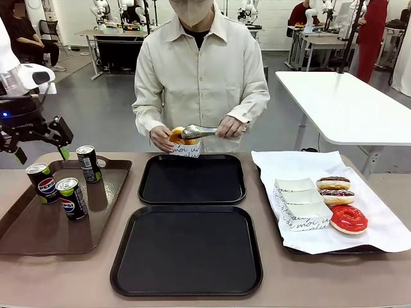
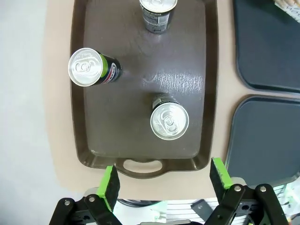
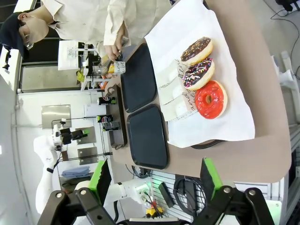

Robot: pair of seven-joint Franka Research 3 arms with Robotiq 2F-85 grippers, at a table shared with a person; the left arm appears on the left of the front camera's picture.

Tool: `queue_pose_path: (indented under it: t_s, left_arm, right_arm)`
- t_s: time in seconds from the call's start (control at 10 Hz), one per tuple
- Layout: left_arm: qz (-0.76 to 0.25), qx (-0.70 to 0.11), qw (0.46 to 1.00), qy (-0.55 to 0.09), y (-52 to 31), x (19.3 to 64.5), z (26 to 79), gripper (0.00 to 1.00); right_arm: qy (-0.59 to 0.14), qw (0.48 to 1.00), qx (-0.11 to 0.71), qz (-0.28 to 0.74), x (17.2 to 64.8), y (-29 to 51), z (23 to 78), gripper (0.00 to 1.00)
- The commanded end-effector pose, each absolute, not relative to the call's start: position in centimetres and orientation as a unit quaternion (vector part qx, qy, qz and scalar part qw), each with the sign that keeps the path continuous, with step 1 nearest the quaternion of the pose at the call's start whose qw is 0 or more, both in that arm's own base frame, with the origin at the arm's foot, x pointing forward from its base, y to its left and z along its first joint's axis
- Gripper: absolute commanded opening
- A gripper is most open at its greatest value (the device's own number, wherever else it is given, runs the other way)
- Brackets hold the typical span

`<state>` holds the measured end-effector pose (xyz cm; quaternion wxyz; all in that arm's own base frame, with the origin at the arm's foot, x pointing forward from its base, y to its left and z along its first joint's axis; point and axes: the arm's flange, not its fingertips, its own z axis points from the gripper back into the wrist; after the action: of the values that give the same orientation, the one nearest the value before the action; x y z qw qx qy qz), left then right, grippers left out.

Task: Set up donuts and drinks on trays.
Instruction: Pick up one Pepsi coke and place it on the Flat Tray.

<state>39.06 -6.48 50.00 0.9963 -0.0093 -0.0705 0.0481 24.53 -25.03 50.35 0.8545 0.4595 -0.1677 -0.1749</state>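
near handle rim of brown tray (image 2: 140, 165): left gripper (image 2: 164, 176) released, empty; right gripper (image 3: 157, 180) likewise.

A brown tray (image 1: 32, 234) lies left, white paper (image 1: 385, 218) lies right.

Two black trays (image 1: 192, 179) are lying matte, the brown tray (image 1: 38, 234) is carrying dark cans (image 1: 70, 199) with silver tops and red-white-blue logos, and white paper (image 1: 385, 224) is showing one glossy red donut (image 1: 349, 219), two chocolate-iced donuts (image 1: 333, 183) and black-scripted white sleeves (image 1: 302, 205).
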Motion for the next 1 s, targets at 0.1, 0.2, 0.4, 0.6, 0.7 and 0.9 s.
queue_pose_path:
  t_s: [0.1,0.2,0.4,0.6,0.7,0.9]
  left_arm:
    - [-0.003,0.015,0.995,-0.094,-7.6,40.7,46.2,1.0]
    - [-0.004,0.012,0.995,-0.094,-7.8,41.5,45.4,1.0]
    - [0.004,0.016,0.997,-0.08,-8.2,42.7,44.1,1.0]
    - [0.01,0.016,0.997,-0.074,-8.2,43.6,43.2,1.0]
    - [0.008,0.013,0.998,-0.064,-8.2,43.7,42.7,1.0]
    - [0.014,0.02,0.998,-0.053,-8.1,44.1,41.6,1.0]
  right_arm:
    - [-0.177,0.85,0.467,-0.167,24.5,-25.0,50.4,1.0]
    - [-0.177,0.85,0.467,-0.167,24.5,-25.0,50.4,1.0]
    - [-0.177,0.85,0.467,-0.167,24.5,-25.0,50.4,1.0]
    - [-0.177,0.85,0.467,-0.167,24.5,-25.0,50.4,1.0]
    - [-0.177,0.85,0.467,-0.167,24.5,-25.0,50.4,1.0]
    - [-0.177,0.85,0.467,-0.167,24.5,-25.0,50.4,1.0]
